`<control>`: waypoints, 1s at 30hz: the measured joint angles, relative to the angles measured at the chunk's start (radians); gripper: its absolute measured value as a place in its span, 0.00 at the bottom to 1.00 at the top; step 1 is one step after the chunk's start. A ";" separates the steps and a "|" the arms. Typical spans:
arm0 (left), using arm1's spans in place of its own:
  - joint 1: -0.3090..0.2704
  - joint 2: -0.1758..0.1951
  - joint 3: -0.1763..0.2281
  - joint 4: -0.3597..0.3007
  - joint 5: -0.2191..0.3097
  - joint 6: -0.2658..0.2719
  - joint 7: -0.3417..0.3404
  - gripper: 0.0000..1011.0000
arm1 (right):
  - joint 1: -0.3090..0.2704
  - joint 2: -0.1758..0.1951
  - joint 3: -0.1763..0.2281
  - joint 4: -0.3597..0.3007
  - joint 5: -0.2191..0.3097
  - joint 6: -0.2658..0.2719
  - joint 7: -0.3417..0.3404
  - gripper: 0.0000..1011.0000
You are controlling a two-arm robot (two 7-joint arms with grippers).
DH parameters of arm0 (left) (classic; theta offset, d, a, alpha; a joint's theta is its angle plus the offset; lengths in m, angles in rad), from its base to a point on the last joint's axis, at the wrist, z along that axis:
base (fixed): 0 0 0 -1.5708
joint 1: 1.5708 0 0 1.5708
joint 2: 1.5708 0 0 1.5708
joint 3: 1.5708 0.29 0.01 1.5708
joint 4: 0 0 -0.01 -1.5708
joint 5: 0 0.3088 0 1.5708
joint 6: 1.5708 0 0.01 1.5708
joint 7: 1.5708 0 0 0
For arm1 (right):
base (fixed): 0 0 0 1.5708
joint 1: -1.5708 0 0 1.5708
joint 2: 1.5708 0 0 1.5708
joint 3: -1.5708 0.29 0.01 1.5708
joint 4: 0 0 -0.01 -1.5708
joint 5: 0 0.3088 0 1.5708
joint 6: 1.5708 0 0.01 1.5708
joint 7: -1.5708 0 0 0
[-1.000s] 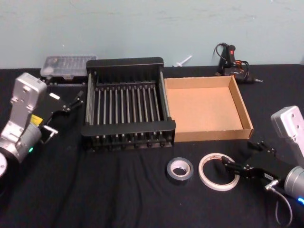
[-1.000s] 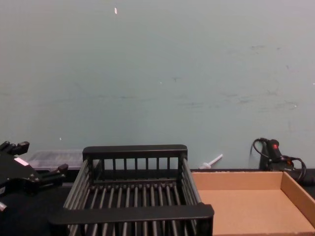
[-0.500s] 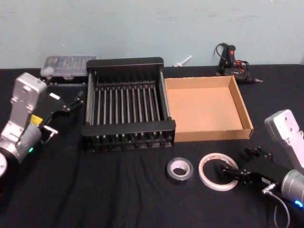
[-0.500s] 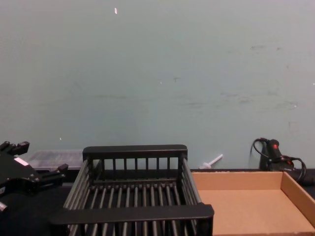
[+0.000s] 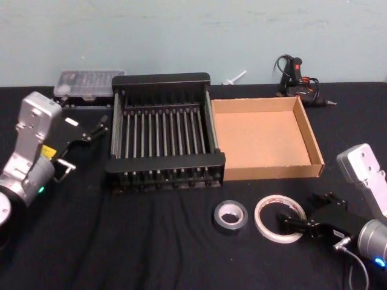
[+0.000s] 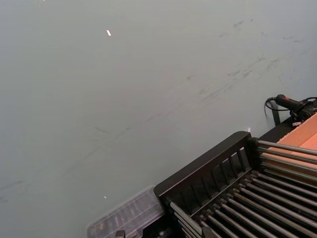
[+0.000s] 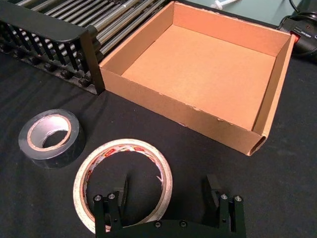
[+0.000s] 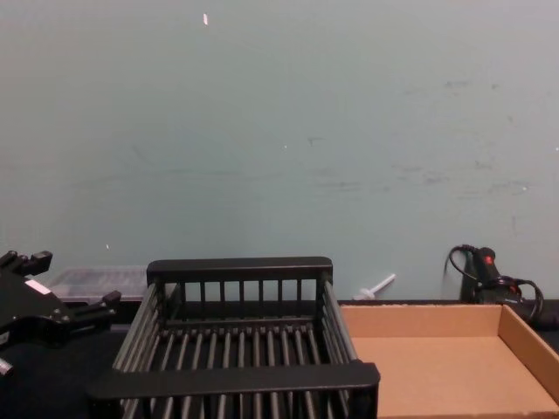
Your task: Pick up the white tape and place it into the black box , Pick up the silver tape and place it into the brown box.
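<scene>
I see my right gripper (image 7: 169, 201), spread, straddling the right rim of the white tape (image 7: 124, 181), which lies flat just right of the silver tape (image 7: 50, 137), in front of the brown box (image 7: 208, 74). My left gripper (image 5: 100, 125), spread, hovers left of the black box (image 5: 163, 162).

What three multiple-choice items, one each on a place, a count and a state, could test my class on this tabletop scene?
1. Where does the white tape lie?
A. in the black box
B. on the table, right of the silver tape
C. in the brown box

2. How many tape rolls are there?
A. one
B. two
C. four

3. The right gripper is:
A. open
B. shut on the silver tape
C. inside the black box

Answers: 1 B, it lies flat on the cloth; 2 B, white and silver; 3 A, its fingers straddle the white ring's right rim. The brown box holds nothing.
</scene>
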 joint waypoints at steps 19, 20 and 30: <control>0.000 0.000 0.000 0.000 0.000 0.000 0.000 0.99 | -0.012 -0.033 0.022 0.007 -0.039 0.009 0.026 0.99; 0.000 0.000 0.000 0.000 0.000 0.000 0.000 0.99 | -0.013 -0.035 0.023 0.006 -0.043 0.011 0.027 0.99; 0.000 0.000 0.000 0.000 0.000 0.000 0.000 0.99 | -0.013 -0.035 0.023 0.005 -0.044 0.011 0.027 0.99</control>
